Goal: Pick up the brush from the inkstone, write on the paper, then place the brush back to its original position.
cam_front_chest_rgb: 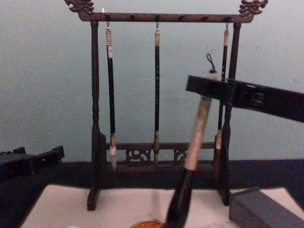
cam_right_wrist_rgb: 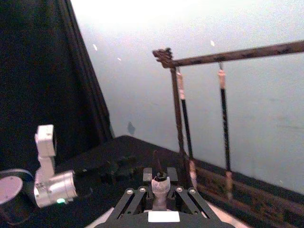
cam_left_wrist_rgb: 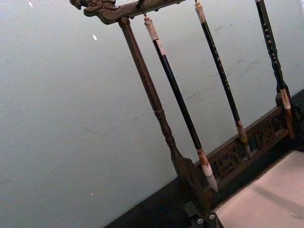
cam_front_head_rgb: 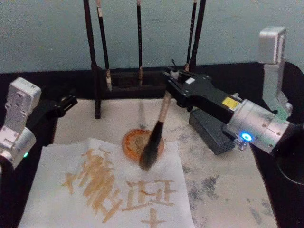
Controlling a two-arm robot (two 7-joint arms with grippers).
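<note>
The brush hangs tilted, its top leaning towards the robot's right. The end of its handle is pinched between the fingers of the right gripper. The fingers are closed to the width of the handle, and the black end loop stands up above them. The handle is smooth and pale beige, the ferrule is glossy and dark, and the tuft is bushy and dark, widening before its tip. In the head view the tuft lies over the near rim of a round orange dish and the edge of the paper. I cannot tell whether the hairs touch either one.

The paper is a white, slightly crinkled sheet on the near left part of the desk, carrying broad tan brush strokes. Under it lies a wider off-white mat, blotched with grey, over a black cloth. A dark grey block with flat faces sits on the mat, just below the right gripper's body.

Behind them stands a carved dark wooden brush rack with turned posts. Three thin brushes hang from its bar against a pale blue-green wall. The left gripper rests at the mat's far left edge, well apart from the brush.
</note>
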